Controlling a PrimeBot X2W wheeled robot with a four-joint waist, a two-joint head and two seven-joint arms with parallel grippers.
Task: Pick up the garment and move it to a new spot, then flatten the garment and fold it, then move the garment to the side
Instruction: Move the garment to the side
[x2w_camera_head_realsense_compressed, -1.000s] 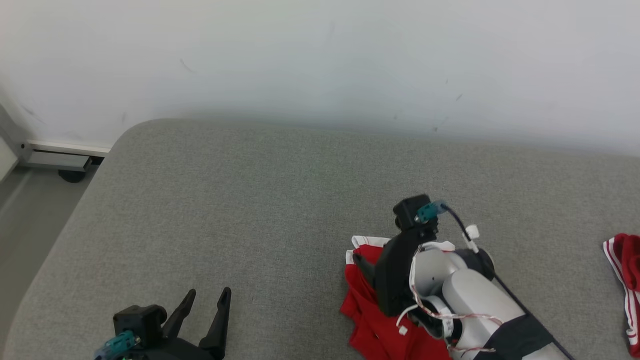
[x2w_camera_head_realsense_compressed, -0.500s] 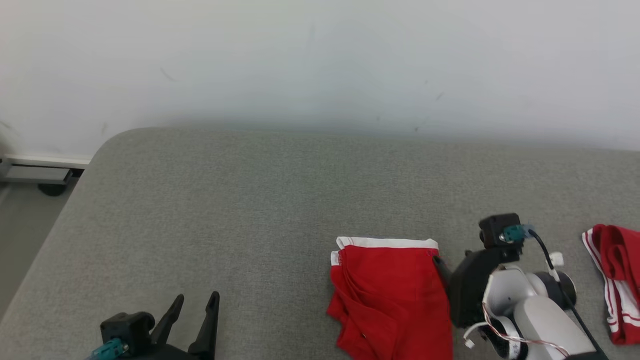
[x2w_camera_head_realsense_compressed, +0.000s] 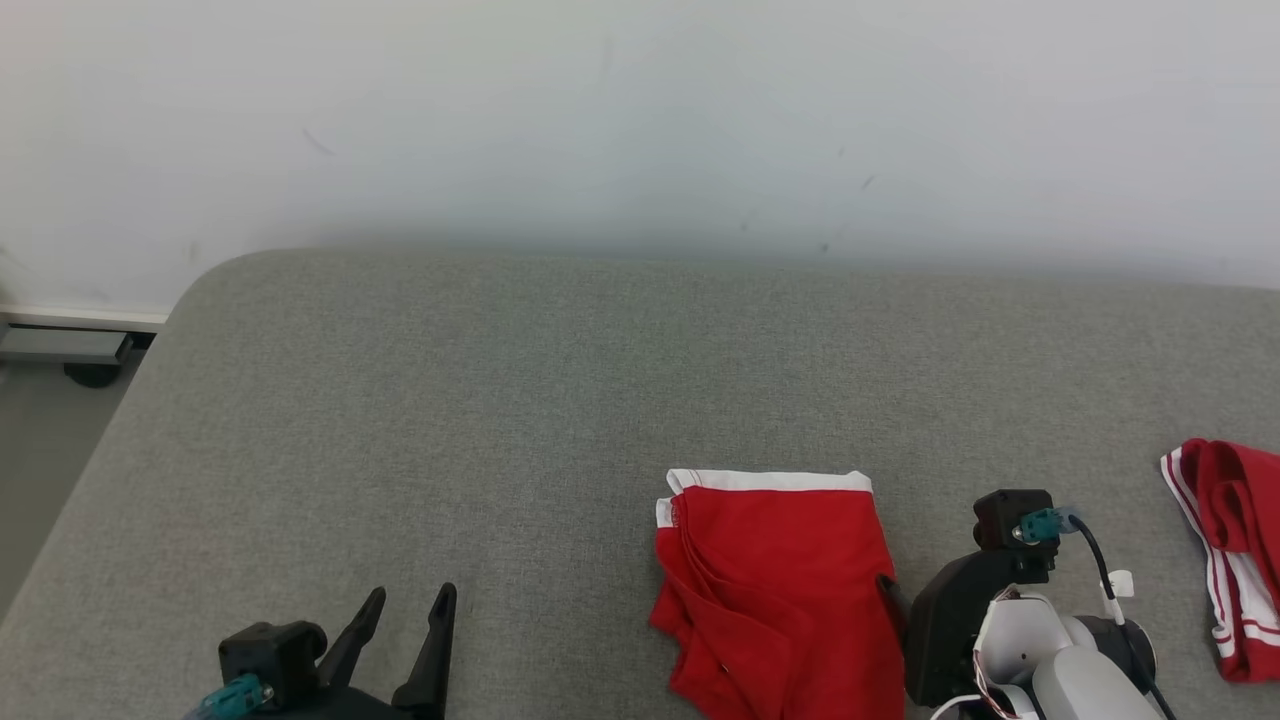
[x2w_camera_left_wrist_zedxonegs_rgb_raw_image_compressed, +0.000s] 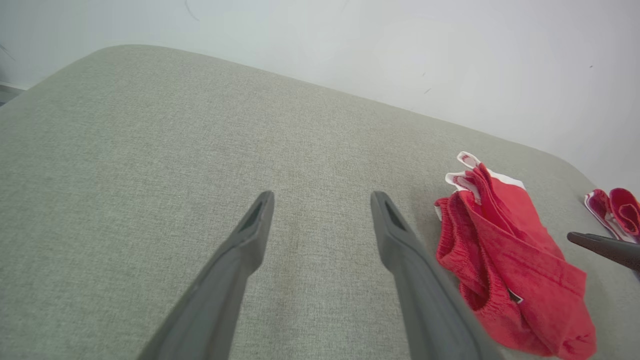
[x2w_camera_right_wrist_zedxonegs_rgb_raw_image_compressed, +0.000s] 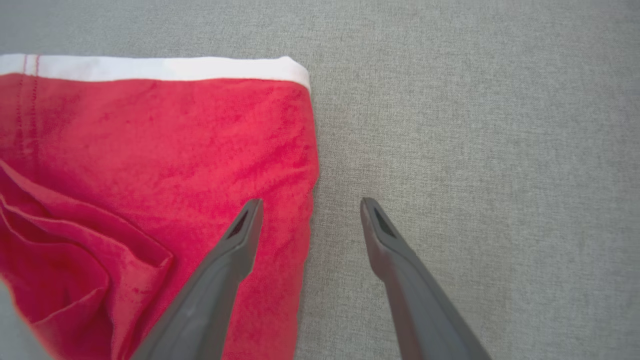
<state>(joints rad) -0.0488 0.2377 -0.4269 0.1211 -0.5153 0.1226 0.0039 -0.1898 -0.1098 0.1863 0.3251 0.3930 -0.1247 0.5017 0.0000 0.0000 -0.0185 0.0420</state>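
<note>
The garment (x2w_camera_head_realsense_compressed: 770, 580) is a pair of red shorts with white leg hems, lying folded on the grey cushion (x2w_camera_head_realsense_compressed: 500, 400); its near left part is rumpled. The garment (x2w_camera_right_wrist_zedxonegs_rgb_raw_image_compressed: 150, 150) fills the left half of the right wrist view. My right gripper (x2w_camera_right_wrist_zedxonegs_rgb_raw_image_compressed: 311, 205) is open just above the garment's right edge, one finger over the red cloth and the other over bare cushion, holding nothing. In the head view my right gripper (x2w_camera_head_realsense_compressed: 890, 590) sits right beside the garment. My left gripper (x2w_camera_head_realsense_compressed: 412, 595) is open and empty at the lower left, well left of the garment (x2w_camera_left_wrist_zedxonegs_rgb_raw_image_compressed: 505, 260).
A second red piece with white stripes (x2w_camera_head_realsense_compressed: 1225, 560) lies bunched at the cushion's far right. A white wall rises behind the cushion. The cushion's rounded left edge drops to the floor (x2w_camera_head_realsense_compressed: 40, 430), where a metal base stands.
My right gripper has drawn back to the right and toward me, off the garment, which now lies uncovered and flat. The head camera has shifted too. My left gripper stays open.
</note>
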